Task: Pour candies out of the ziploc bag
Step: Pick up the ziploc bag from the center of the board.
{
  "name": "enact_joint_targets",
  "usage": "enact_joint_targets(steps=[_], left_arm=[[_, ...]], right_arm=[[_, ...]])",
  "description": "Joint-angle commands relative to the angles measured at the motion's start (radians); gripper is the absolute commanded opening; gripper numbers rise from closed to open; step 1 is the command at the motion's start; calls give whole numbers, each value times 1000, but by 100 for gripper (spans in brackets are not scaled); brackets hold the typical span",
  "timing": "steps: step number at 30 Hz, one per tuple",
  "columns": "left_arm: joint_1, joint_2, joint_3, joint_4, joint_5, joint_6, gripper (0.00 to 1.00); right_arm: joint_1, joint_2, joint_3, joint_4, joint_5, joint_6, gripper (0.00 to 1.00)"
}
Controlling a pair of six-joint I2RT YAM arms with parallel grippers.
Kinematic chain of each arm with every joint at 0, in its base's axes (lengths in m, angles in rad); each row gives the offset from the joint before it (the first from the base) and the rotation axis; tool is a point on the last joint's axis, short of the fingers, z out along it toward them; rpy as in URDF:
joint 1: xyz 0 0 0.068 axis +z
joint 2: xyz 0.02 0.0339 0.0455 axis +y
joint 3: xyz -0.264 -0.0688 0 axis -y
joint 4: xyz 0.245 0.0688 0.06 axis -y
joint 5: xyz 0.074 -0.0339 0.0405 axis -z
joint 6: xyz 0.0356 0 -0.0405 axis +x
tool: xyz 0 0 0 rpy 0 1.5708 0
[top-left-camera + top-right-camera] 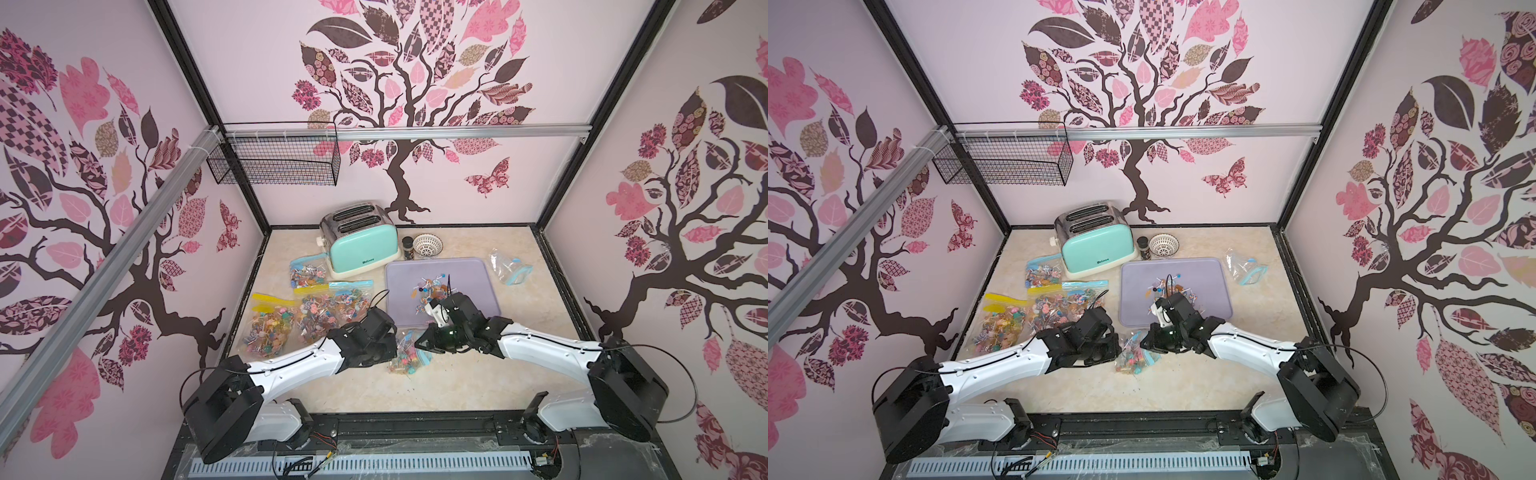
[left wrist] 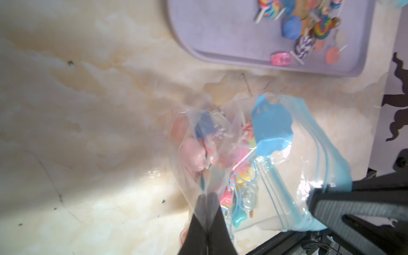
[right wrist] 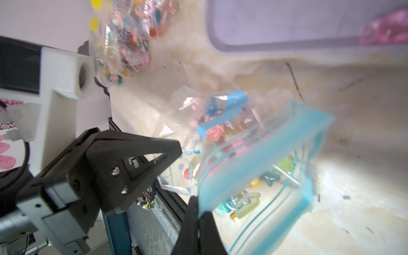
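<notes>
Left wrist view: clamped shut on clear film of the bag (image 2: 287, 176) with left fingers (image 2: 202, 207), on its blue zip edge with right fingers (image 3: 193, 217). Hangs between both, sagging toward desk (image 2: 88, 110). Likely soft, slippery, heavy with candies (image 2: 192, 156); grab bottom corners to pour.

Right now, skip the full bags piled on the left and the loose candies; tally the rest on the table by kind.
Toaster: 1
Tray: 1
White bowl: 1
Dark jar: 1
Empty ziploc bag: 1
Filled ziploc bag, front: 1
Total: 6
</notes>
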Motion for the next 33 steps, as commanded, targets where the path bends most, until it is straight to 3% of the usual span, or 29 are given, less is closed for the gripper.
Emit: enact_joint_targets(steps=[1,9,20,25,33], left_arm=[[11,-10,100,-43,-37,65,0],[135,156,353,-89,30,193,0],[283,509,730,-88,167,310,0],[293,657,863,-66,255,340,0],[288,769,971,8,377,318,0]], right_arm=[[-20,-24,119,-135,75,-97,0],[-158,68,357,-253,81,-229,0],[-358,383,657,-289,-3,-324,0],[-429,462,706,-289,-16,-334,0],[-529,420,668,-273,16,-350,0]])
